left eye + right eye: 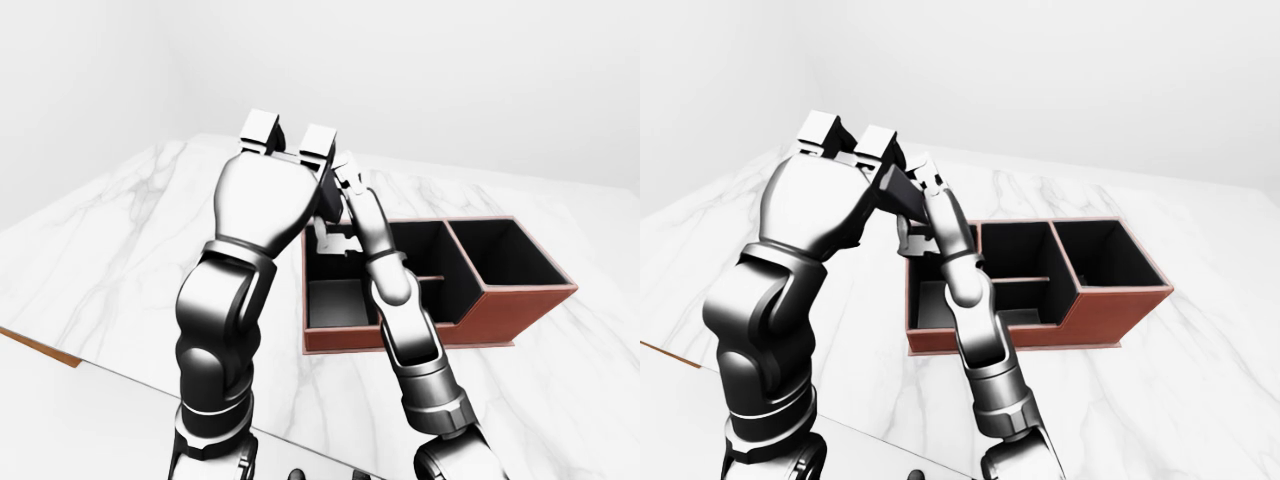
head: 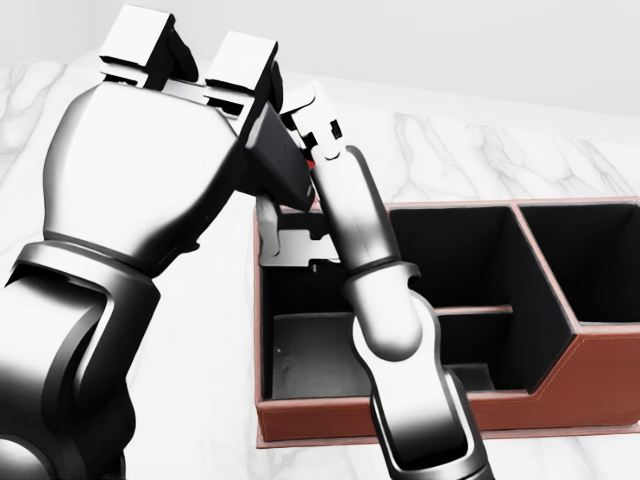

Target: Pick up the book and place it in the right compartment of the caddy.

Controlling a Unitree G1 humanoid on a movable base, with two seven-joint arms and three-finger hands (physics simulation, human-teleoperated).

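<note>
The book [image 2: 283, 160] is hard to see — only a dark wedge shows, squeezed between the two hands up above the left end of the caddy [image 1: 520, 310]. A tiny bit of red peeks out beside it. The left hand [image 2: 150, 170] is big in the head view and its fingers [image 2: 240, 60] seem curled round the dark thing. The right hand [image 1: 930, 195] presses in from the other side, but I cannot tell how far its fingers are closed.

The caddy sits on the white marble desk [image 1: 120, 240]. Its right box [image 1: 505, 255] is well apart from the hands, past the middle boxes.

What could go wrong? The book is over the wrong end. If the hands let go now, it would drop into the left box — or hit the wall. The hold also looks small, so the book might slip on the way across.
</note>
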